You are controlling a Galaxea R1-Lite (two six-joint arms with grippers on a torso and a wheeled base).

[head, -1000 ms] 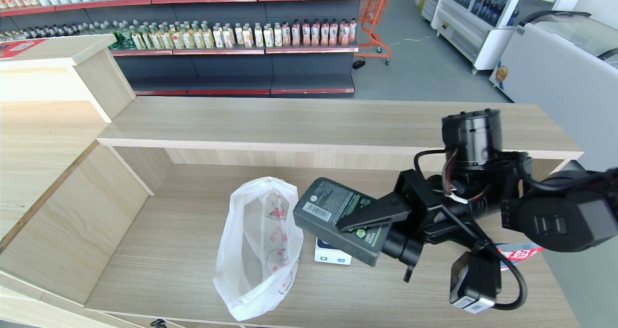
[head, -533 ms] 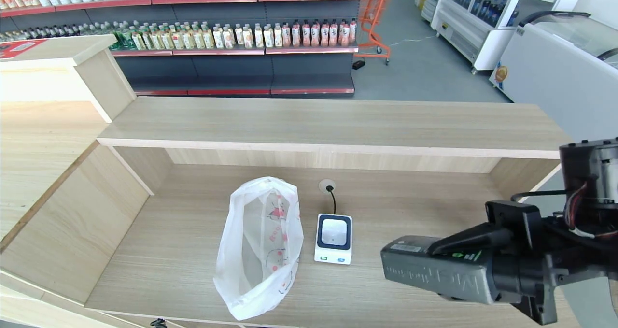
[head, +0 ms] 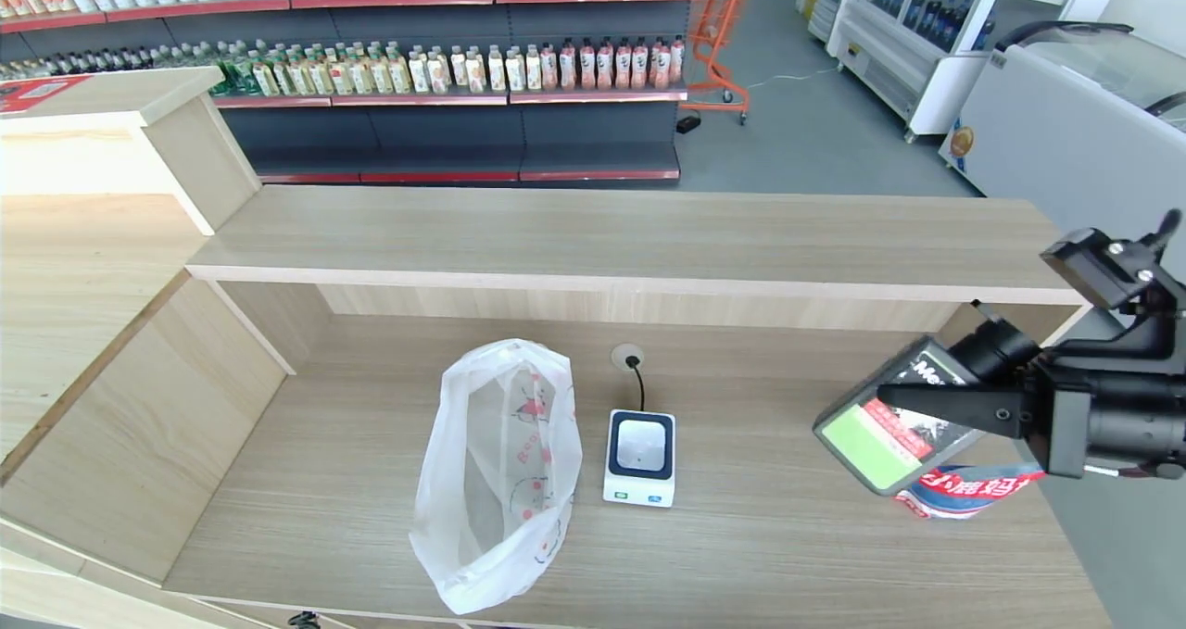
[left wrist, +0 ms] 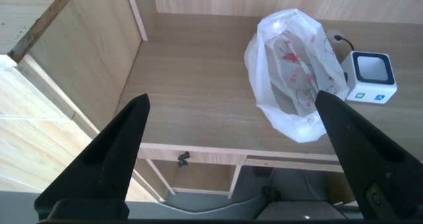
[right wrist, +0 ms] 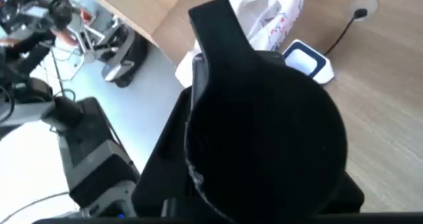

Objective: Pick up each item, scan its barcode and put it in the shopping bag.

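Right end effector (head: 927,405) clamps green-labelled dark grey cardboard box (head: 862,444) | tabletop (head: 788,536) right edge | next: level it squarely over white square plastic scanner (head: 638,458)

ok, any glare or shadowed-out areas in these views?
Head view: the scanner window shows pale glare; the bag is evenly lit. Left wrist view: the left gripper fingers are black silhouettes against the bright counter. Right wrist view: the held box is near-black, no detail.
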